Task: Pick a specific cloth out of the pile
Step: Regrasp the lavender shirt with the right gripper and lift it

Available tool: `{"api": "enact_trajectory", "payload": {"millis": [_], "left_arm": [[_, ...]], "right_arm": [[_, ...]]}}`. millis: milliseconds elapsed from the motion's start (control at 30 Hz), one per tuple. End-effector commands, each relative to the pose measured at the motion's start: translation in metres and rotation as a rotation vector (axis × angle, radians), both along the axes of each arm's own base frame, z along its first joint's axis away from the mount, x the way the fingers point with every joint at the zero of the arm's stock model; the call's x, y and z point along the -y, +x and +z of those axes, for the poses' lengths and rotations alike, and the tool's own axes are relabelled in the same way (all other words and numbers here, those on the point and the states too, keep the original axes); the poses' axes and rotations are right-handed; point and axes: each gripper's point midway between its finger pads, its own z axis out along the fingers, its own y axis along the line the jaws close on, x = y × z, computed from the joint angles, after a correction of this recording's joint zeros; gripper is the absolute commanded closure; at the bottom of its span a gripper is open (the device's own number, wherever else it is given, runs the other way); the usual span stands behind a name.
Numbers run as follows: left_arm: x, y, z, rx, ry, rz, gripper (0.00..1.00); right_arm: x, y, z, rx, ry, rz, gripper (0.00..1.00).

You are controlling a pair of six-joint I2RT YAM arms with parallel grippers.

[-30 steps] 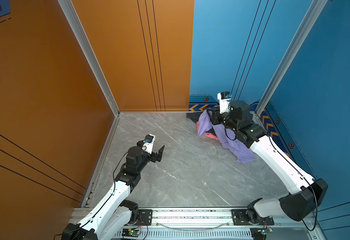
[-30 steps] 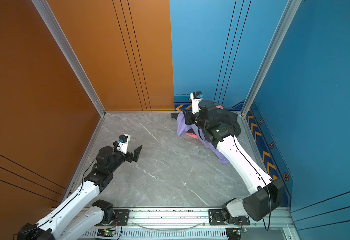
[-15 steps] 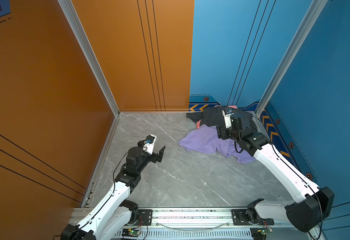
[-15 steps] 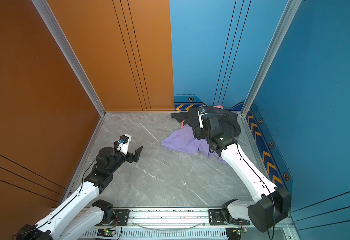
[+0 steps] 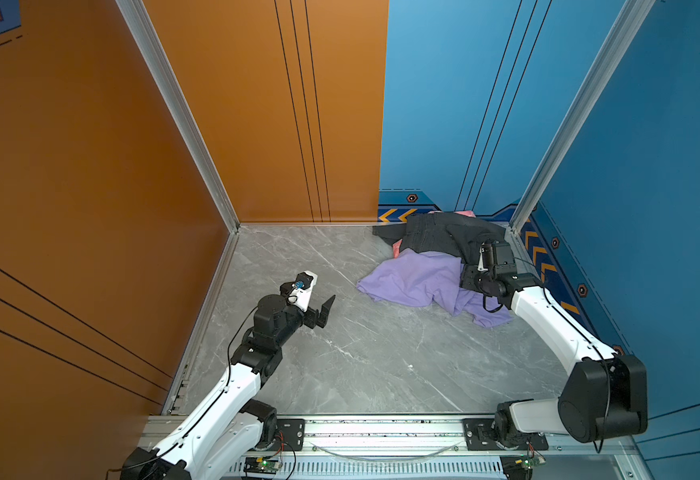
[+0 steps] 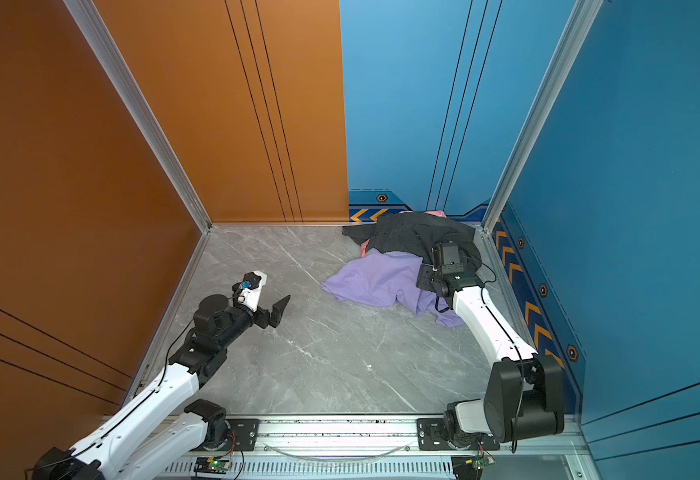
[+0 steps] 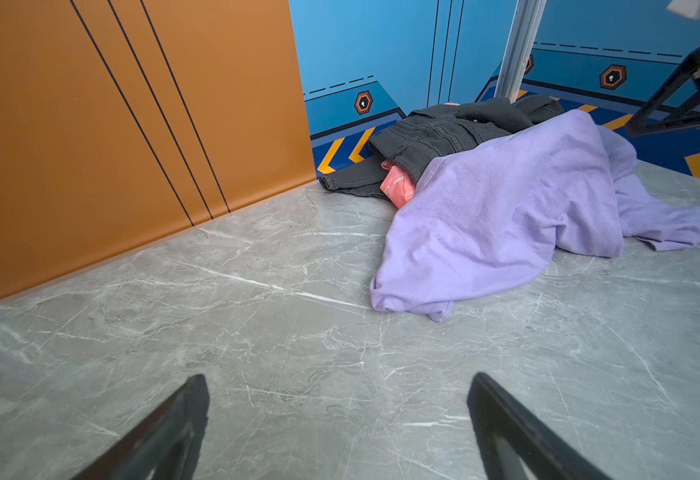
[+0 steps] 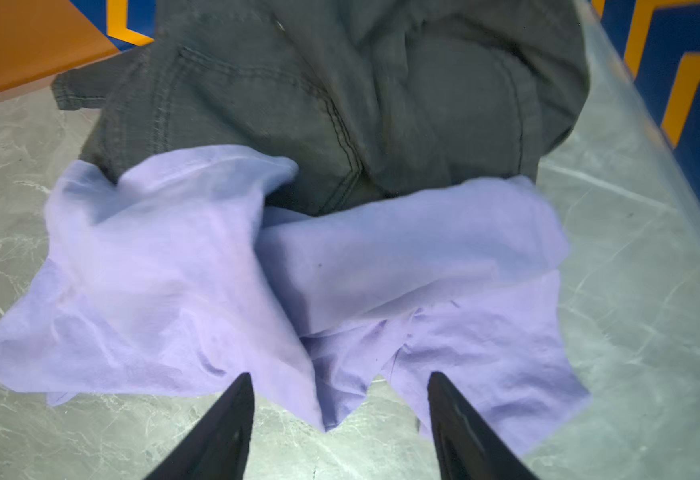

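Observation:
The cloth (image 5: 419,282) (image 6: 377,278) is a plain lavender garment, spread crumpled on the grey floor in front of the pile (image 5: 439,235) (image 6: 406,232). The pile is dark grey jeans (image 8: 340,83) in the far right corner, with a bit of pink garment (image 7: 398,189) peeking out beneath them. My right gripper (image 8: 340,376) hovers over the cloth's near right part (image 8: 485,353). It is open and holds nothing. My left gripper (image 7: 338,378) (image 5: 325,309) stands wide open above bare floor, well left of the cloth (image 7: 506,208).
Orange walls (image 5: 90,166) close the left and back left. Blue walls (image 5: 651,166) close the back right and right, hard against the pile. An aluminium corner post (image 5: 547,166) rises by the jeans. A metal rail (image 5: 381,428) with both arm bases runs along the front.
A second ago my right gripper held the cloth lifted by the pile. It has let go and drawn back, and the cloth now lies spread on the floor. The left arm stayed still.

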Motion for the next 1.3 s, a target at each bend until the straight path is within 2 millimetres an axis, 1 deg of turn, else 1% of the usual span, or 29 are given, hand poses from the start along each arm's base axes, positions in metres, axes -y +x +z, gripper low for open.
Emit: {"api": "enact_trajectory", "payload": {"millis": [0, 33, 133, 233, 267, 300, 367, 400, 467, 533, 633, 733, 800, 933, 1067, 1133, 1200, 1267], "left_arm": [[0.008, -0.006, 0.001, 0.023, 0.007, -0.052, 0.02], [0.008, -0.007, 0.001, 0.026, 0.007, -0.052, 0.02], [0.008, -0.007, 0.002, 0.028, 0.008, -0.052, 0.02], [0.009, -0.008, 0.002, 0.030, 0.009, -0.055, 0.02], [0.008, -0.008, 0.002, 0.031, 0.009, -0.054, 0.02], [0.009, -0.008, 0.002, 0.032, 0.009, -0.055, 0.02], [0.008, -0.008, 0.003, 0.036, 0.009, -0.052, 0.02], [0.008, -0.008, 0.003, 0.036, 0.010, -0.053, 0.02], [0.009, -0.009, 0.003, 0.037, 0.010, -0.056, 0.02], [0.009, -0.009, 0.003, 0.037, 0.010, -0.058, 0.02], [0.011, -0.010, 0.004, 0.039, 0.008, -0.066, 0.02], [0.013, -0.011, 0.005, 0.038, 0.003, -0.077, 0.02], [0.015, -0.012, 0.005, 0.038, -0.001, -0.087, 0.02], [0.023, -0.016, 0.013, 0.043, -0.032, -0.123, 0.02], [0.034, -0.020, 0.032, 0.057, -0.088, -0.174, 0.02], [0.038, -0.022, 0.044, 0.068, -0.114, -0.196, 0.02], [0.043, -0.024, 0.060, 0.085, -0.144, -0.219, 0.02], [0.048, -0.026, 0.075, 0.099, -0.170, -0.246, 0.02]], "right_arm": [[-0.017, 0.008, -0.016, -0.022, 0.132, -0.002, 0.38], [-0.019, 0.010, -0.021, -0.030, 0.145, 0.001, 0.39], [-0.022, 0.015, -0.036, -0.057, 0.173, -0.011, 0.47], [-0.026, 0.019, -0.045, -0.075, 0.193, -0.016, 0.54], [-0.026, 0.020, -0.048, -0.080, 0.198, -0.020, 0.59], [-0.027, 0.021, -0.049, -0.082, 0.202, -0.022, 0.68], [-0.029, 0.021, -0.048, -0.083, 0.216, -0.022, 0.82], [-0.030, 0.022, -0.047, -0.078, 0.224, -0.020, 0.87], [-0.033, 0.022, -0.040, -0.061, 0.241, -0.014, 0.89], [-0.036, 0.023, -0.028, -0.029, 0.251, -0.004, 0.95], [-0.037, 0.024, -0.001, 0.046, 0.266, -0.001, 1.00], [-0.039, 0.026, 0.034, 0.156, 0.294, 0.007, 1.00], [-0.042, 0.027, 0.061, 0.243, 0.323, 0.018, 1.00], [-0.058, 0.027, 0.116, 0.405, 0.370, 0.082, 1.00], [-0.081, 0.023, 0.170, 0.520, 0.400, 0.164, 1.00], [-0.096, 0.022, 0.194, 0.562, 0.413, 0.216, 1.00], [-0.117, 0.018, 0.219, 0.600, 0.423, 0.282, 1.00], [-0.139, 0.013, 0.237, 0.615, 0.429, 0.350, 1.00]]}}
